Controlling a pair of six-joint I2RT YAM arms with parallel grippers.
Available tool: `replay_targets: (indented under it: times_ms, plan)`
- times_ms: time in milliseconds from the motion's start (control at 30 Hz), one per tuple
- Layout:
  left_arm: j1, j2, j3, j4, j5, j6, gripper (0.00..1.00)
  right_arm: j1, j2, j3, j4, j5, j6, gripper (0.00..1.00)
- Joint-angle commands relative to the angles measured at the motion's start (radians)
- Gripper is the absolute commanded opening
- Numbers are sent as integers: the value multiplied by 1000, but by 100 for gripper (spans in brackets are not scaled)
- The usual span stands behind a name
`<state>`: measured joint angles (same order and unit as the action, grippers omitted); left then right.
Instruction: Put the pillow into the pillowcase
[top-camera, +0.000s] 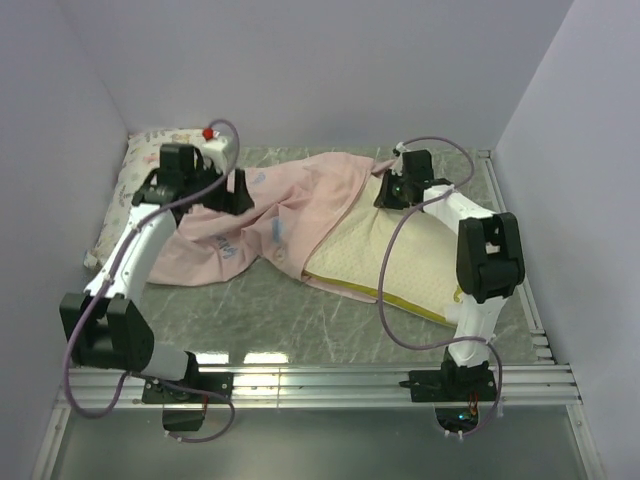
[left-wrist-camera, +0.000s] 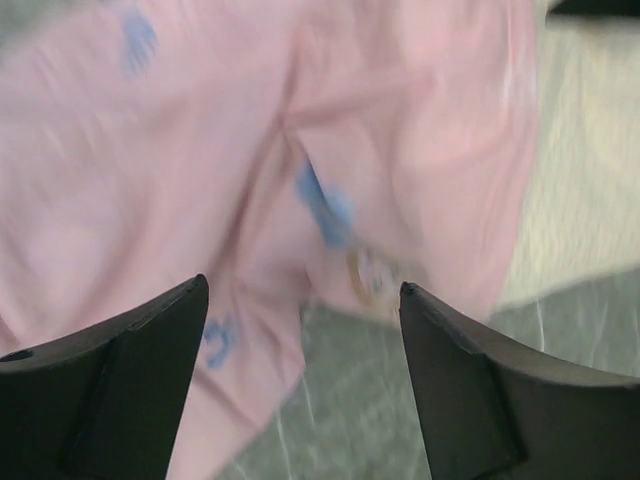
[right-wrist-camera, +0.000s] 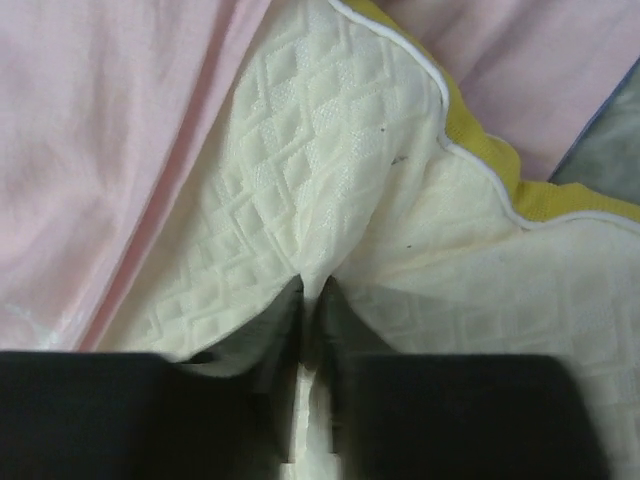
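The pale pink pillowcase (top-camera: 270, 215) lies crumpled across the middle of the table, its right side draped over the left end of the cream dimpled pillow (top-camera: 400, 265). The pillow's yellow side band (top-camera: 420, 308) faces the near edge. My left gripper (top-camera: 240, 190) hovers over the pillowcase (left-wrist-camera: 200, 150). In the left wrist view, my left gripper (left-wrist-camera: 300, 290) stands open with nothing between its fingers. My right gripper (top-camera: 393, 190) is at the pillow's far end. In the right wrist view, my right gripper (right-wrist-camera: 310, 285) is shut on a pinched fold of the pillow (right-wrist-camera: 330, 150), with pink cloth (right-wrist-camera: 100, 120) beside it.
A smaller white printed pillow (top-camera: 130, 180) leans in the back left corner. Walls close in the back and both sides. Aluminium rails (top-camera: 330, 385) run along the near edge and another rail (top-camera: 505, 215) along the right.
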<state>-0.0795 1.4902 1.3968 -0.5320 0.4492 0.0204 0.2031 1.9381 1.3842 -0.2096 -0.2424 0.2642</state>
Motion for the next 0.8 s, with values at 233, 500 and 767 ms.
replay_targets:
  times_ms: [233,500,767]
  plan:
    - [-297,-275,-464,185,-196,136,72,18,-338,-57,-353,-356,-221,64]
    - [-546,-131,-406,270,-356,95,67,27,-442,-218,-574,-417,-382,63]
    - [-634,-15,-363,293,-379,59,65,172,-433,-272,-602,-342,-418,76]
